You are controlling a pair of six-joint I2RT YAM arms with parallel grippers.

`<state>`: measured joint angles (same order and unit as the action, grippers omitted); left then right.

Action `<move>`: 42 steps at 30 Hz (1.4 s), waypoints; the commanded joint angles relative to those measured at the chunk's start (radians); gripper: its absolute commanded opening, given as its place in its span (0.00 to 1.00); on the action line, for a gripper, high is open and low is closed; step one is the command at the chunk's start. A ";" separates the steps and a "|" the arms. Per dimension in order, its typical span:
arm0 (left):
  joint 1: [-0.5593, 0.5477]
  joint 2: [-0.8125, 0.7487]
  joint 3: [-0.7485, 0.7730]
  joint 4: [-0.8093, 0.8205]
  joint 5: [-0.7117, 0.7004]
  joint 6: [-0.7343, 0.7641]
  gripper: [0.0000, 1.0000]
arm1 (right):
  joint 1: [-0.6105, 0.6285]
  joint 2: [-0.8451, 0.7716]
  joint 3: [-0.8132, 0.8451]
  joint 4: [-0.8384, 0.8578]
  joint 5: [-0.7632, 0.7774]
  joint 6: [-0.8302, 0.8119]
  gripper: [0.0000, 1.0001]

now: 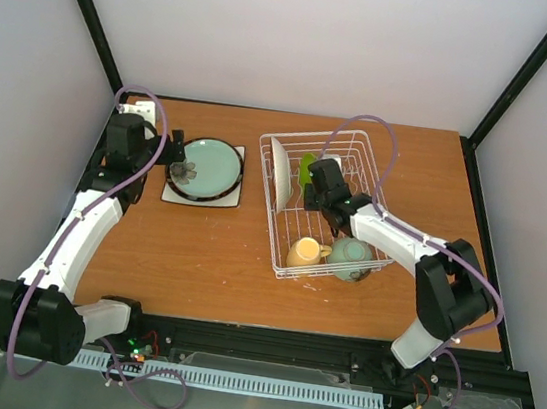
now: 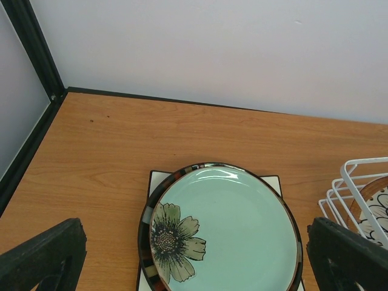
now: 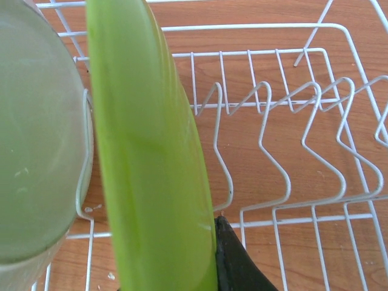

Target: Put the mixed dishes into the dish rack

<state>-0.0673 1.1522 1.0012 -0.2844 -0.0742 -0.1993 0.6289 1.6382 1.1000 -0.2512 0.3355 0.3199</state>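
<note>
A pale teal plate (image 2: 230,230) with a flower lies on a dark striped-rim plate (image 2: 145,227), which lies on a square white plate (image 2: 159,178); the stack (image 1: 208,169) is at the table's back left. My left gripper (image 1: 177,148) is open and empty at the stack's left edge, its fingers (image 2: 42,260) wide apart. My right gripper (image 1: 314,188) is shut on a lime green plate (image 3: 151,163), held upright among the prongs of the dish rack (image 1: 361,156). A white petal-patterned plate (image 1: 278,170) stands beside it. A yellow mug (image 1: 305,252) and a mint-green bowl (image 1: 350,258) lie in the rack's near end.
The rack's upright prongs (image 3: 273,121) stand free to the right of the lime plate. The rack's corner (image 2: 357,182) shows right of the plate stack. Black frame posts (image 1: 87,9) and white walls close in the table.
</note>
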 commanded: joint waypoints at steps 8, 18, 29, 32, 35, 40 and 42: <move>0.000 0.027 0.000 0.030 -0.016 0.042 1.00 | 0.018 0.118 0.147 0.010 -0.002 -0.017 0.11; 0.001 0.072 -0.013 0.013 -0.008 0.015 0.99 | 0.023 0.099 0.151 -0.005 0.022 -0.004 0.52; 0.174 0.229 -0.036 -0.006 0.293 -0.049 0.95 | 0.023 -0.199 0.038 -0.003 0.142 0.006 0.55; 0.202 0.275 -0.018 -0.009 0.335 -0.046 0.75 | 0.022 -0.271 0.024 -0.017 0.153 -0.001 0.55; 0.212 0.346 0.024 -0.028 0.379 -0.047 0.50 | 0.020 -0.319 0.018 -0.028 0.152 -0.006 0.55; 0.215 0.471 0.097 -0.049 0.481 -0.037 0.45 | 0.019 -0.362 0.012 -0.036 0.149 -0.009 0.55; 0.213 0.504 0.117 -0.053 0.480 -0.036 0.46 | 0.017 -0.371 0.007 -0.039 0.148 -0.009 0.55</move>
<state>0.1440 1.6070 1.0454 -0.3153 0.3286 -0.2409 0.6456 1.2911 1.1328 -0.2657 0.4622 0.3153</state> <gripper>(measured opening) 0.457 0.548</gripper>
